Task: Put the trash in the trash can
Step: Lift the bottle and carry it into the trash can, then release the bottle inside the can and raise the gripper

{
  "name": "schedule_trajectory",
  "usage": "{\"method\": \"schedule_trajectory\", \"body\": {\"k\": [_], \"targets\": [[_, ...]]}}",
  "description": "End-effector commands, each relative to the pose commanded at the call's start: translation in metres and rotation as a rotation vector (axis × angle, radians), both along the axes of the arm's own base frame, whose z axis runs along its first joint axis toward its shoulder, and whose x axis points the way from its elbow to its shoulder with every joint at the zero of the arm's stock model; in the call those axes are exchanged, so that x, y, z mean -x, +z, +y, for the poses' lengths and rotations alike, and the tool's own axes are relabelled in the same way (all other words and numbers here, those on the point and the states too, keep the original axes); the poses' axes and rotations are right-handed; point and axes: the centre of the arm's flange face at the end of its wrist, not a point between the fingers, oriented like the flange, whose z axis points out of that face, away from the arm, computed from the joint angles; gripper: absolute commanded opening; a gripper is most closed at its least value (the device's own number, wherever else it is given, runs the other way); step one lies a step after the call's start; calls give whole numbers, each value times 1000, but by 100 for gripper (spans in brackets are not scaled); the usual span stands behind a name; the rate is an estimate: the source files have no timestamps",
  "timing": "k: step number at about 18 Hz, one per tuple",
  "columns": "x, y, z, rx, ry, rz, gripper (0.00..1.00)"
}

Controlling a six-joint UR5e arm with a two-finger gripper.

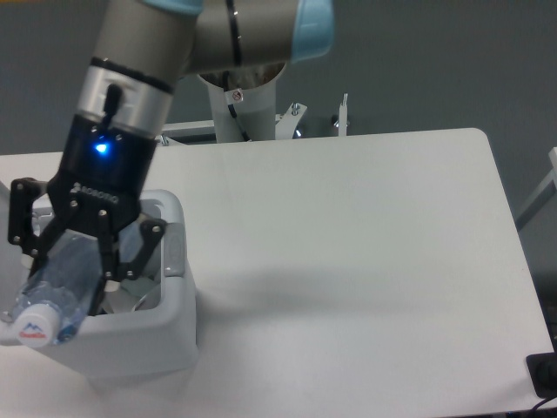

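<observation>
One white table (365, 261) fills most of our view. At its lower left stands the white trash can (148, 335), grey latch facing right. Above its opening we see the gripper (74, 283), fingers clamped on the clear plastic bottle (57, 292), which tilts with its white cap toward the lower left. A wrapper is hardly visible inside the can.
</observation>
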Motion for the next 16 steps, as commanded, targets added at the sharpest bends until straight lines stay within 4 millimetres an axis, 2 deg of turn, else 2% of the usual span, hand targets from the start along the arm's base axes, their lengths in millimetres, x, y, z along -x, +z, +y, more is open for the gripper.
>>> {"method": "schedule_trajectory", "body": {"k": [2, 4, 6, 8, 9, 12, 16], "targets": [[-1, -11, -2, 20, -1, -11, 67], [-1, -11, -2, 18, -6, -3, 100], [-2, -5, -5, 11, -4, 6, 100], [14, -5, -10, 13, 21, 6, 100], [33, -4, -16, 12, 57, 0, 100], [67, -2, -34, 14, 119, 1, 100], [130, -2, -60, 23, 220, 28, 100]]}}
